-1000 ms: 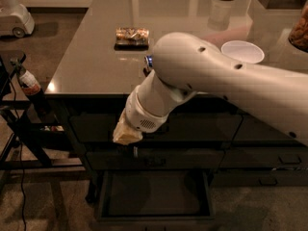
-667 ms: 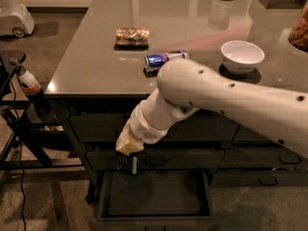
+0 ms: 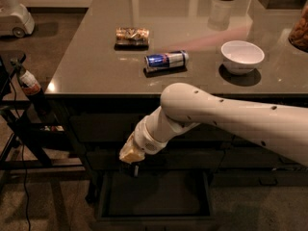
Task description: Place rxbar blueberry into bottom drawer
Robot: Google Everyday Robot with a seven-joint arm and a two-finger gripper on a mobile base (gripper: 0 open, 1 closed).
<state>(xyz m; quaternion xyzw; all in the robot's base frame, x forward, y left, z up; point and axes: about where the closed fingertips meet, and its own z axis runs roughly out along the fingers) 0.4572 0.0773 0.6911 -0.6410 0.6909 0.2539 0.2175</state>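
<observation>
The arm has sunk; the hand (image 3: 134, 166) now hangs over the open bottom drawer (image 3: 163, 198), lower centre; its grip cannot be told; seemingly the placing step; next, lower in and release the rxbar blueberry.

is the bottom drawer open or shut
Open: the bottom drawer is pulled out, its dark floor showing. The gripper hangs just above its rear left part.
</observation>
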